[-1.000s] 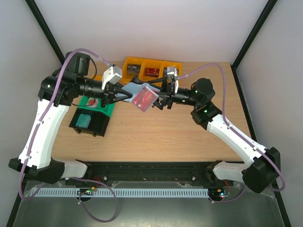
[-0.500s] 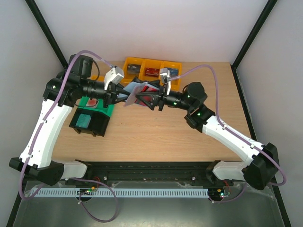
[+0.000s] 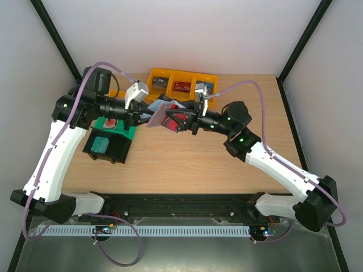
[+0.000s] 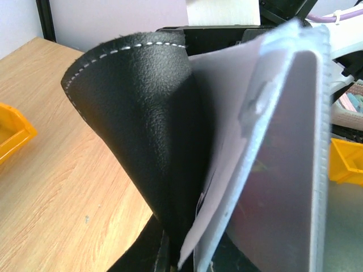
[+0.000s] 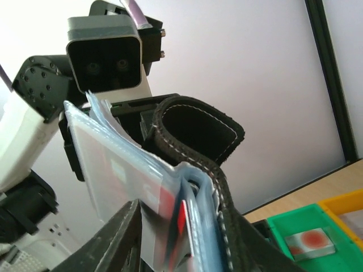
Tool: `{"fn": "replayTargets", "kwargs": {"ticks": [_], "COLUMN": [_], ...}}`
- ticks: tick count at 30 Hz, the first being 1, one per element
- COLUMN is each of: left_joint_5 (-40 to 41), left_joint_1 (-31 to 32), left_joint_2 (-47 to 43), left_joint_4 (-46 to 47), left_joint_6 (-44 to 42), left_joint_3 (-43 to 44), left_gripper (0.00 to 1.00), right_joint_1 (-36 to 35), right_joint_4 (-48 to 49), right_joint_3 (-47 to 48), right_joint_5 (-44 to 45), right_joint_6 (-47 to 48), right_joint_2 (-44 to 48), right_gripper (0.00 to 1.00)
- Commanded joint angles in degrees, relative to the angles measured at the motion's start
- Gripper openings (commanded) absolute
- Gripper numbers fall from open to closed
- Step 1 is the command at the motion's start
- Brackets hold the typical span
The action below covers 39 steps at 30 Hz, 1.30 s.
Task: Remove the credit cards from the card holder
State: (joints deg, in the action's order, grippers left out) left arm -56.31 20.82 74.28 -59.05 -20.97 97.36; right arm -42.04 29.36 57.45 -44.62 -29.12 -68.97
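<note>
Held up off the table (image 3: 187, 164) between the two arms: the card holder (image 3: 160, 113), folded open, black leather outward, clear pockets fanned toward the right arm. Inside those pockets, the credit cards (image 3: 173, 118) — a red edge and a pale face in the right wrist view. None out yet.

Risks, judged from here:
- Could pinch pocket plastic together with a card, then drag the whole card holder along instead of sliding one card free. Likely cause: straddling several layers at once.
- Could tug the leather out of the left gripper (image 3: 136, 115) by pulling harder than that grip allows, with only one edge pinched there.
- Could catch two cards together, or let one slip and fall to the table, through a shallow bite on a slick plastic edge.
- Could knock the two wrists together, working this near each other.

Left gripper: clenched on the card holder's edge, low in the left wrist view. Right gripper (image 3: 182, 120): partly parted, one finger (image 5: 122, 238) just beside the pocket stack, reaching around the cards' lower edge — cannot tell whether pinching anything or merely alongside.
</note>
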Motion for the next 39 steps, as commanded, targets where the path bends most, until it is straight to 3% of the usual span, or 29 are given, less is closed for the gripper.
{"fn": "replayTargets", "kwargs": {"ticks": [1, 6, 10, 11, 14, 17, 22, 27, 32, 36, 39], "left_joint_5": [-1.1, -1.6, -1.4, -1.5, 0.0, 4.0, 1.9, -3.0, -3.4, -1.9, -2.5], "left_joint_1": [-0.5, -0.6, -1.0, -1.2, -2.6, -4.5, -6.0, -6.0, -6.0, -5.9, -6.0], "left_joint_2": [-1.3, -1.3, -1.4, -1.5, -1.4, -1.0, -0.8, -0.3, 0.6, 0.8, 0.8], "left_joint_4": [0.5, -0.3, -0.3, -0.3, -0.7, -1.6, -8.8, -11.2, -9.2, -5.1, -4.8], "left_joint_6": [-0.6, -1.6, -2.0, -2.1, -3.6, -6.9, -19.7, -24.2, -21.8, -16.9, -16.4], "left_joint_3": [-0.1, -0.7, -1.2, -1.3, -0.9, 0.1, 0.9, -0.2, -0.2, -1.2, -1.8], "left_gripper": [0.02, 0.02, 0.03, 0.11, 0.53, 0.76, 0.91, 0.93, 0.93, 0.65, 0.35], "right_joint_1": [-0.4, -0.3, -0.3, -0.3, -0.2, -0.2, -0.2, -0.2, -0.2, -0.2, -0.2], "right_joint_4": [-1.7, -4.0, -7.5, -8.0, -10.6, -16.0, -22.2, -26.2, -26.1, -25.4, -25.9], "right_joint_3": [-0.2, 0.6, 1.6, 1.7, 2.5, 4.1, 7.7, 10.7, 10.7, 10.1, 10.0], "right_joint_5": [-0.2, -1.6, -0.9, -0.8, 0.9, 3.2, 5.8, 5.8, 5.8, 3.8, 3.0], "right_joint_6": [2.2, 3.8, 5.9, 6.2, 7.3, 8.9, 9.1, 10.0, 10.7, 11.2, 12.1], "right_joint_2": [2.0, 1.7, 1.7, 1.7, 1.9, 1.9, 0.5, -1.5, -1.6, -1.8, -1.5], "right_gripper": [0.26, 0.03, 0.02, 0.02, 0.02, 0.02, 0.02, 0.02, 0.02, 0.02, 0.02]}}
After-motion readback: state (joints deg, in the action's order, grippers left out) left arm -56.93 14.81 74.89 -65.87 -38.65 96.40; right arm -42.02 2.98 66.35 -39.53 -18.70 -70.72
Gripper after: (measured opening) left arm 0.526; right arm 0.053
